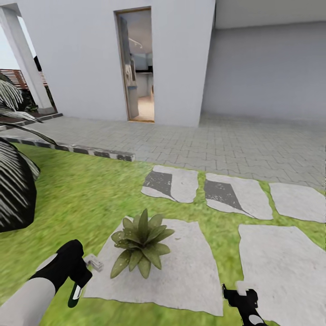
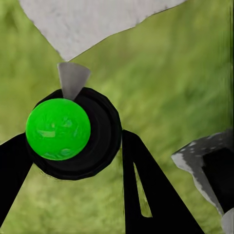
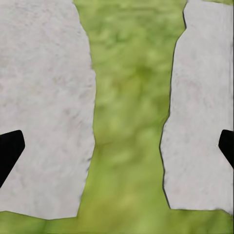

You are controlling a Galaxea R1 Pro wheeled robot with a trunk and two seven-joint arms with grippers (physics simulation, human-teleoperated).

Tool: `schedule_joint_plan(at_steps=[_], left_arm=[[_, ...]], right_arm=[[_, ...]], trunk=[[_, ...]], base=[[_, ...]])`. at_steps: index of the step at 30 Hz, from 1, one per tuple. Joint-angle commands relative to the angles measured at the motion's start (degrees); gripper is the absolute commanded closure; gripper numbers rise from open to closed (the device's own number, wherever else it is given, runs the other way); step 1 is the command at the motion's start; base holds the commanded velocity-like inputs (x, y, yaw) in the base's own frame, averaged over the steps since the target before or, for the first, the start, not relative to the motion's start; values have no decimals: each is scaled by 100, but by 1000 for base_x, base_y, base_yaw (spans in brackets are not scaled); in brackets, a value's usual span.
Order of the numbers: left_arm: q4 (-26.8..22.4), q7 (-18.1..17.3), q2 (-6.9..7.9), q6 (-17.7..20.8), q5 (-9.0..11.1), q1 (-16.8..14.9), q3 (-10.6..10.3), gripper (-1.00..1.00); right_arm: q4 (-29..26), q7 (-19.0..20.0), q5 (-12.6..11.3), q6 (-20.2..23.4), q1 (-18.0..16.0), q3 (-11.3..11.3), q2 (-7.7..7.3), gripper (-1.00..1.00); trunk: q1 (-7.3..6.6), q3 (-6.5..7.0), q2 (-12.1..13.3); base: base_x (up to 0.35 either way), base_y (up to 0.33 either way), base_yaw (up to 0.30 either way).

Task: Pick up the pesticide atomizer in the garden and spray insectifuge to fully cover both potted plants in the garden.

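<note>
I have the spray bottle [image 1: 76,290] in my left end effector [image 1: 79,283], so I judge the picking part as done. In the head view the bottle shows its dark green body under the black fingers and a whitish nozzle sticking out toward the plant. In the left wrist view I look down on the bottle's end, a bright green disc in a black ring [image 2: 58,129], and the two black fingers [image 2: 146,195] are closed against its sides.

One potted plant [image 1: 141,242] stands on a large grey stepping stone [image 1: 194,276], at about 2 o'clock from the left end effector and near to it. The nozzle points roughly at the leaves. I see no spray and no wet mark on the leaves, so I cannot tell if this plant is already covered.

My right end effector [image 1: 242,294] hangs low at about 5 o'clock of the head view. In the right wrist view its fingertips [image 3: 9,148] are far apart with nothing between, over a grass strip [image 3: 129,122] between two stones.

I think spraying this plant fully and then finding the second one are left to do.
</note>
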Motion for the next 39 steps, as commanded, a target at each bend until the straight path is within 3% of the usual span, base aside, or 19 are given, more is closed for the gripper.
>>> schedule_joint_plan(at_steps=[1, 9, 18, 22, 25, 27, 30, 39], left_arm=[[-12, -61, 5, 19, -47, -2, -19, 100], [-12, -72, -2, 20, -43, -2, -9, 100], [-18, -77, -1, 43, -67, -47, -35, 100], [-20, -544, 4, 37, -121, -89, -73, 100], [-57, -1190, 15, 34, -366, -162, -118, 100], [-74, -1516, 4, 37, -751, -289, -155, 100], [-80, -1926, -3, 40, -1166, -365, -165, 100], [-181, -2058, -3, 129, -1271, -397, -164, 100]], right_arm=[[1, -17, -50, -13, -2, 51, -2, -100], [-8, -33, -58, -13, -2, 51, 23, -100], [-8, -35, -58, -13, -2, 51, 24, -100], [-7, -35, -58, -13, -2, 51, 24, -100], [-8, -35, -58, -13, -2, 51, 24, -100], [-8, -35, -58, -13, -2, 51, 24, -100], [-8, -35, -58, -13, -2, 48, 24, -100], [-8, -34, -58, -13, -2, 46, 24, -100]], trunk=[[-1, -5, -2], [-1, -5, -2], [-1, -5, -2], [-1, -5, -2], [-1, -5, -2], [-1, -5, -2], [-1, -5, -2], [-1, -5, -2]], base=[[22, -264, 0], [66, -247, 5], [-39, -71, 238], [-91, -2, 273], [-13, 0, 273], [-3, 0, 273], [-1, 0, 194], [19, -21, 14]])
